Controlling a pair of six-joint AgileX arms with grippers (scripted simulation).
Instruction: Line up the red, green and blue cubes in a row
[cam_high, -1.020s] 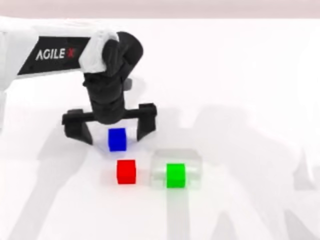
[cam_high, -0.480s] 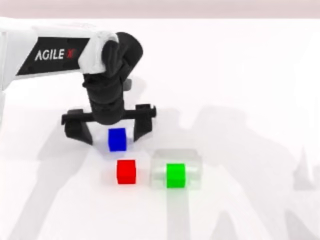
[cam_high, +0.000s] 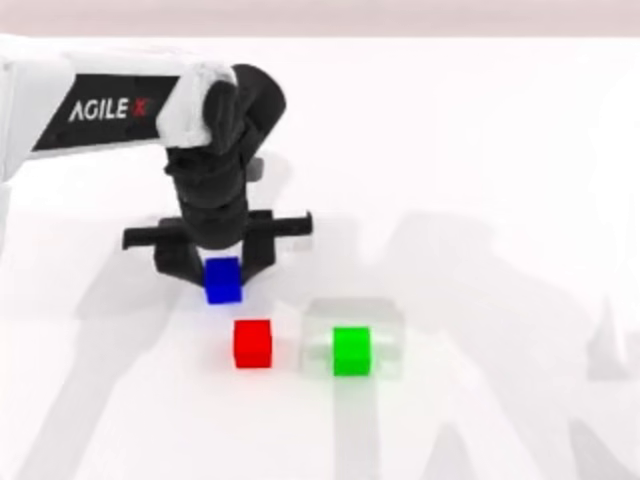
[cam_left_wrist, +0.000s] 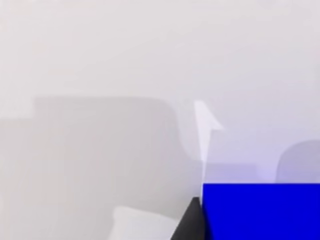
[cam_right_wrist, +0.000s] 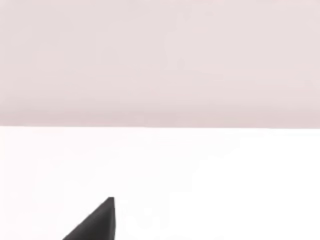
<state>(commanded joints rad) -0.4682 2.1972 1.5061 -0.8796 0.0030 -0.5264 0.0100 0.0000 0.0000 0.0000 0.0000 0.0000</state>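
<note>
**Left gripper closed on the blue cube**

At the top view's left, the left arm (cam_high: 110, 105) reaches in over the white table (cam_high: 500, 150), its dark wrist pointing down toward the near side. The left gripper (cam_high: 222, 272) has its two fingers drawn in narrow against either side of the blue cube (cam_high: 223, 280), holding it (the left wrist view shows one dark fingertip (cam_left_wrist: 192, 225) pressed flush to the cube's blue face (cam_left_wrist: 260, 212)).

Just nearer the camera and slightly right of the blue cube sits the red cube (cam_high: 252, 343), apart from it and untouched. Right of the red cube, near but not touching, is the green cube (cam_high: 351, 351), level with the red one.

The right arm does not appear in the top view; its wrist view shows only a dark finger tip (cam_right_wrist: 95, 222) over bare table, so I cannot tell how its jaws stand.
</note>
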